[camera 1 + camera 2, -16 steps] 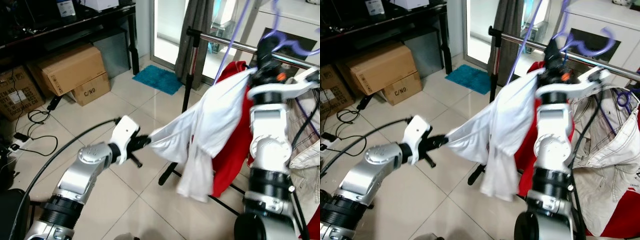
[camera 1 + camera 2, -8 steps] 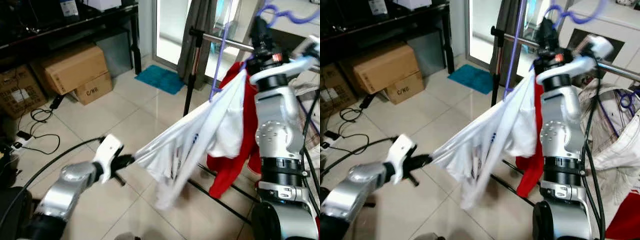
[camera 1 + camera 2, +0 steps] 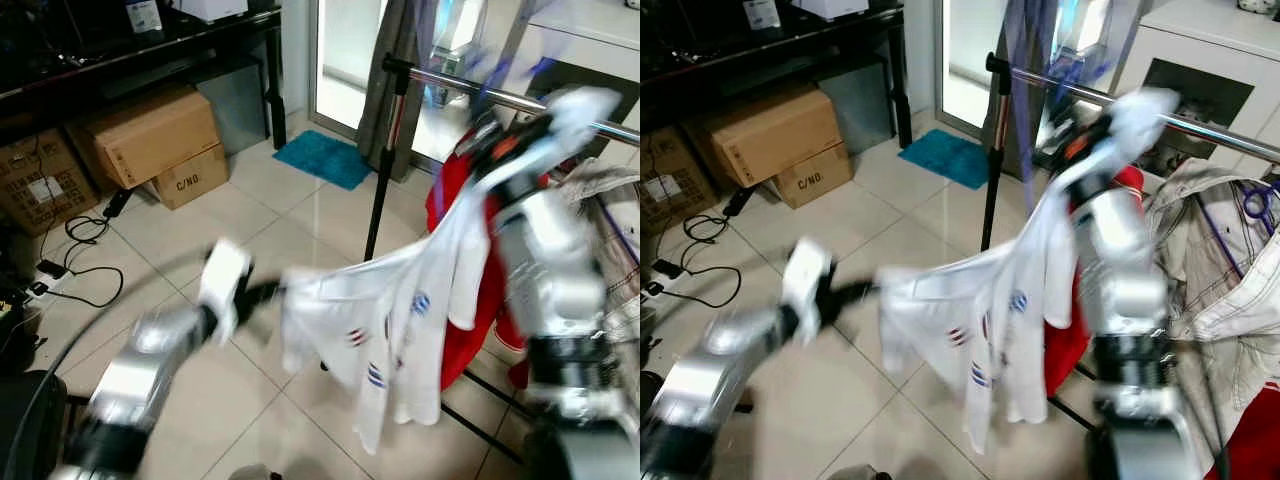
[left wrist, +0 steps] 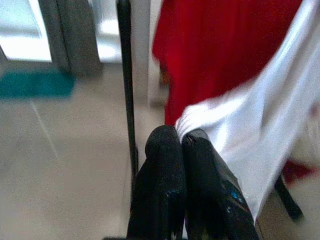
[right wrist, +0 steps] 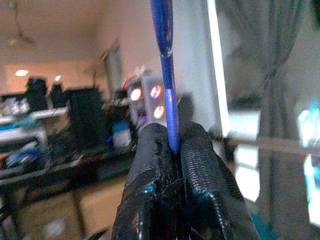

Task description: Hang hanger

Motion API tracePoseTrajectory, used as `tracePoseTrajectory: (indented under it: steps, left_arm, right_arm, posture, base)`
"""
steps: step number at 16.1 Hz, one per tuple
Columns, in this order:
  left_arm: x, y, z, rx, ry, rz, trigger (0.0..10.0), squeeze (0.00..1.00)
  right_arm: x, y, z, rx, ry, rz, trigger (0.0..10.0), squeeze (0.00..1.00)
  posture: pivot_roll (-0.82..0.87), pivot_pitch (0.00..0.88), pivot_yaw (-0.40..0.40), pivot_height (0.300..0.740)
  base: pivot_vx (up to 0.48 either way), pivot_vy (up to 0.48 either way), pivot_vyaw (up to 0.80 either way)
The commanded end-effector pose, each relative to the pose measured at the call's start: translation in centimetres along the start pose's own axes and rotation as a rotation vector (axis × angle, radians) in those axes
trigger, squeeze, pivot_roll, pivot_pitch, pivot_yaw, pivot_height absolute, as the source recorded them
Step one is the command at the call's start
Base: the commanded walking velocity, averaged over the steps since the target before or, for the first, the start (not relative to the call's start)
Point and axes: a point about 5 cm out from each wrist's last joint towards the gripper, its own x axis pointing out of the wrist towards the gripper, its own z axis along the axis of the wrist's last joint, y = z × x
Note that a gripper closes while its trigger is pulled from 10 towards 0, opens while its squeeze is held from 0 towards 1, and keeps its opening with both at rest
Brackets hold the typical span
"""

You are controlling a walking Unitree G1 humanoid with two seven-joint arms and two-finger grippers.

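Beside rail (image 3: 520,100), right jaws clamp upright hanger (image 5: 167,85); left pinch shirt (image 3: 390,320).

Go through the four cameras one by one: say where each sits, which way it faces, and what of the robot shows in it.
Left eye view: head, looking down at white shirt and rail; both arms show.
Right eye view: head, same scene shifted.
Left wrist view: along left end effector, shut on the shirt.
Right wrist view: along right end effector, shut on blue hanger.
Shared: eye views and left wrist all show the shirt.
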Motion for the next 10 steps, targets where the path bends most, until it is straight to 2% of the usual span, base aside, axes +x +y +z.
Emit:
tracePoseTrajectory:
  steps: [1, 2, 3, 4, 5, 6, 7, 8, 9, 10]
  left_arm:
    - [0.7, 0.4, 2.1, 0.023, -0.087, 0.042, 0.0, 0.0]
    - [1.7, 0.1, 3.8, 0.033, -0.157, 0.04, 0.0, 0.0]
    - [2.2, -0.1, 4.7, 0.037, -0.192, 0.03, 0.0, 0.0]
    - [3.1, -0.8, 6.7, 0.047, -0.277, -0.015, 0.0, 0.0]
    - [3.5, -2.9, 9.3, 0.006, -0.409, -0.14, 0.0, 0.0]
    - [3.4, -4.4, 10.6, -0.033, -0.485, -0.236, 0.0, 0.0]
    - [3.0, -5.8, 10.9, -0.079, -0.524, -0.343, 0.0, 0.0]
    - [2.9, -6.4, 10.3, -0.108, -0.507, -0.377, 0.0, 0.0]
    - [3.3, -5.5, 8.7, -0.084, -0.416, -0.285, 0.0, 0.0]
    - [3.3, -4.6, 7.4, -0.048, -0.349, -0.224, 0.0, 0.0]
  right_arm:
    - [0.4, 1.6, 0.4, -0.024, -0.007, 0.067, 0.0, 0.0]
    - [0.4, 2.9, -0.1, -0.031, 0.009, 0.108, 0.0, 0.0]
    - [0.5, 3.5, -0.3, -0.014, 0.012, 0.12, 0.0, 0.0]
    - [0.7, 4.6, -0.6, 0.018, 0.021, 0.143, 0.0, 0.0]
    - [0.7, 5.4, -1.0, 0.024, 0.031, 0.153, 0.0, 0.0]
    - [0.6, 5.4, -1.1, 0.054, 0.028, 0.118, 0.0, 0.0]
    - [0.7, 4.7, -0.8, 0.18, -0.015, 0.007, 0.0, 0.0]
    - [0.7, 3.9, -0.3, 0.325, -0.081, -0.09, 0.0, 0.0]
    - [0.6, 3.2, 0.5, 0.504, -0.162, -0.141, 0.0, 0.0]
    - [0.4, 2.6, 1.2, 0.617, -0.23, -0.164, 0.0, 0.0]
  posture:
    - [0.05, 0.0, 0.013, 0.74]
    - [0.05, 0.001, 0.01, 0.74]
    - [0.04, 0.002, 0.01, 0.74]
    - [0.04, 0.005, 0.01, 0.74]
    - [0.04, 0.005, 0.008, 0.74]
    - [0.03, 0.007, 0.006, 0.74]
    - [0.04, 0.008, 0.006, 0.74]
    - [0.04, 0.01, 0.001, 0.74]
    - [0.04, 0.012, 0.0, 0.74]
    - [0.04, 0.015, -0.001, 0.74]
  base:
    - [0.0, 0.0, 0.0]
    - [0.0, 0.0, 0.0]
    - [0.0, 0.0, 0.0]
    - [0.0, 0.0, 0.0]
    - [0.0, 0.0, 0.0]
    - [0.0, 0.0, 0.0]
    - [0.0, 0.0, 0.0]
    - [0.0, 0.0, 0.0]
    - [0.0, 0.0, 0.0]
    - [0.0, 0.0, 0.0]
